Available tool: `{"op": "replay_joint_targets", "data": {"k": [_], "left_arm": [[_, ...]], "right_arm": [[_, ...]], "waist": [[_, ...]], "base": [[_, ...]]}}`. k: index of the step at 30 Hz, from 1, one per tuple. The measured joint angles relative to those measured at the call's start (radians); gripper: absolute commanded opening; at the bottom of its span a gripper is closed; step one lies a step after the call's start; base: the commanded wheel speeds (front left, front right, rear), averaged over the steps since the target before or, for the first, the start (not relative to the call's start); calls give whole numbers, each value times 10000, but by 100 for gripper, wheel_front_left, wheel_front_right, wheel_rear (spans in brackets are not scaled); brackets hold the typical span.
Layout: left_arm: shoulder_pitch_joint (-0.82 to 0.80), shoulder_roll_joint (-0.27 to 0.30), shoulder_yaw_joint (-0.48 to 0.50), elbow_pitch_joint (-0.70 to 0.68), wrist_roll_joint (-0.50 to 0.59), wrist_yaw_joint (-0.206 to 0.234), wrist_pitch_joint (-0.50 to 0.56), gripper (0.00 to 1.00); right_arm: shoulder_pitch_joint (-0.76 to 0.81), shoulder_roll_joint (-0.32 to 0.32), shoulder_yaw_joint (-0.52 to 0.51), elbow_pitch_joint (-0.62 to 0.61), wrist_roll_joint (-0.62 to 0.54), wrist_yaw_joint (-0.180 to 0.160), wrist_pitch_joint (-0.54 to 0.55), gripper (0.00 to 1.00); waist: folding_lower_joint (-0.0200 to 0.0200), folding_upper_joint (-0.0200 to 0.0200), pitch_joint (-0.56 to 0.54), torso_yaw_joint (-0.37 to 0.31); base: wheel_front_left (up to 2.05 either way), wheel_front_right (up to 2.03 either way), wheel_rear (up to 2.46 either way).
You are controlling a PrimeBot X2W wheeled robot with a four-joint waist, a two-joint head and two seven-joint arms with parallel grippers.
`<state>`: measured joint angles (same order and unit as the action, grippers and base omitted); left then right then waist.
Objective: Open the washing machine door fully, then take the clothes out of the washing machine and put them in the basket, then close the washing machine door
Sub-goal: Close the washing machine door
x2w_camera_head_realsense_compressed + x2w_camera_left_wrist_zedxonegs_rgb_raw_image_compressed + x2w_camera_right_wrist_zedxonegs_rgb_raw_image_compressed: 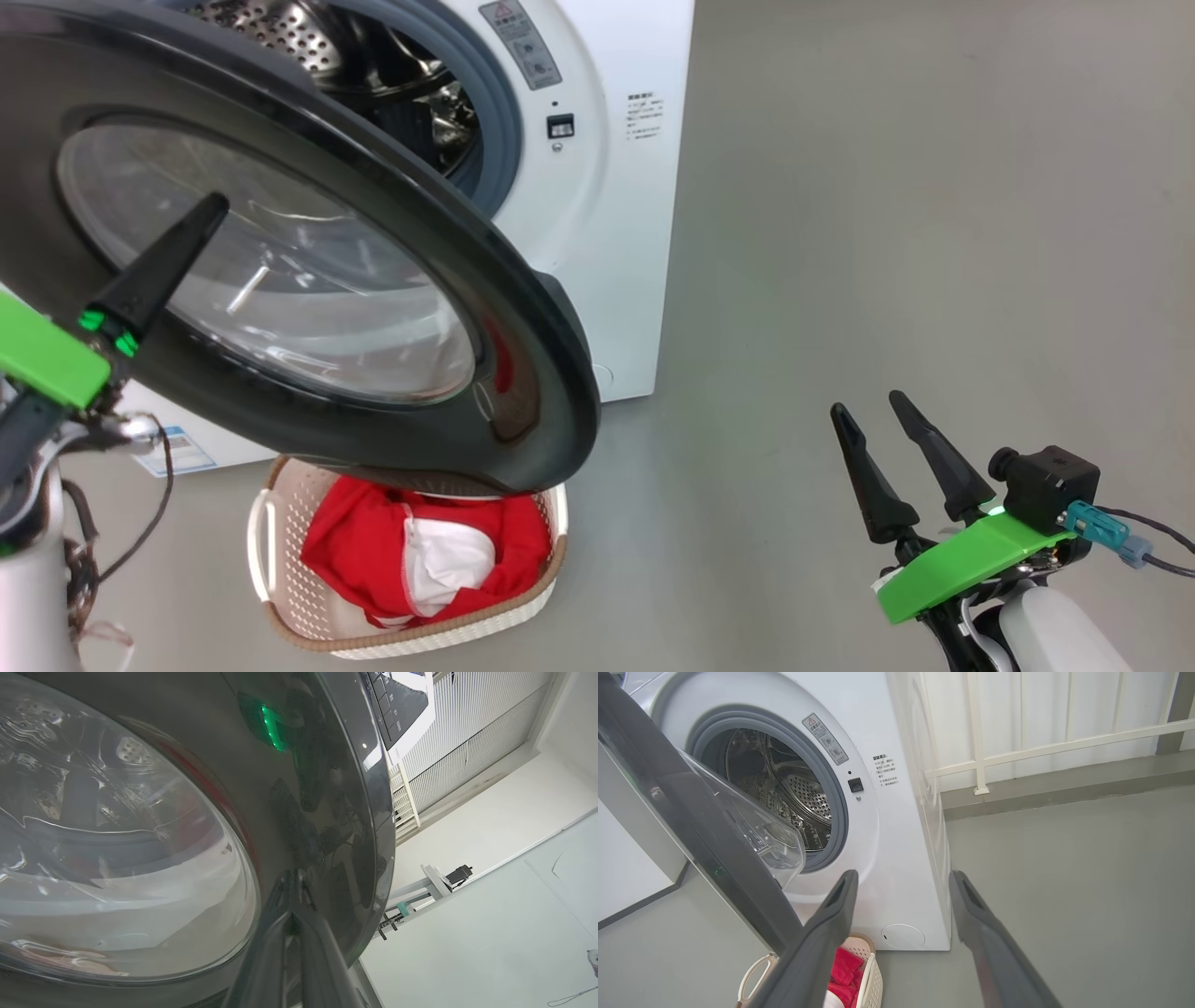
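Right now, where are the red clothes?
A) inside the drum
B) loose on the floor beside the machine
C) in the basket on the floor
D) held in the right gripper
C: the red clothes lie inside the basket, which sits on the floor beneath the half-open washing machine door, and what can be seen of the drum holds nothing red.

The head view looks down from just above the washing machine door (523, 308). The left wrist view sits close against its outer face, seemingly tilted upward. The right wrist view sees it edge-on from farther back; all three share it.
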<state>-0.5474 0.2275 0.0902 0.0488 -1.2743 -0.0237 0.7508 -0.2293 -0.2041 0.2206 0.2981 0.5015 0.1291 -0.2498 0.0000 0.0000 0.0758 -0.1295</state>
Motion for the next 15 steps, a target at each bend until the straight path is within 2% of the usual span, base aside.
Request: {"op": "replay_joint_targets", "data": {"k": [1, 2, 12, 15], "left_arm": [[86, 8, -6, -56, 58, -36, -56, 85], [180, 29, -10, -98, 115, -98, -107, 100], [1114, 341, 19, -780, 1386, -594, -1333, 100], [1537, 579, -82, -1101, 2309, -784, -2027, 100]], "right_arm": [[1, 0, 0, 4, 0, 0, 0, 100], [1, -2, 0, 10, 0, 0, 0, 100], [13, -27, 29, 29, 0, 0, 0, 100], [16, -48, 25, 23, 0, 0, 0, 100]], "waist": [[0, 0, -15, 34], [0, 0, -31, 66], [-1, 0, -170, 326], [0, 0, -139, 376]], "base": [[0, 0, 0], [0, 0, 0], [0, 0, 0], [0, 0, 0]]}}
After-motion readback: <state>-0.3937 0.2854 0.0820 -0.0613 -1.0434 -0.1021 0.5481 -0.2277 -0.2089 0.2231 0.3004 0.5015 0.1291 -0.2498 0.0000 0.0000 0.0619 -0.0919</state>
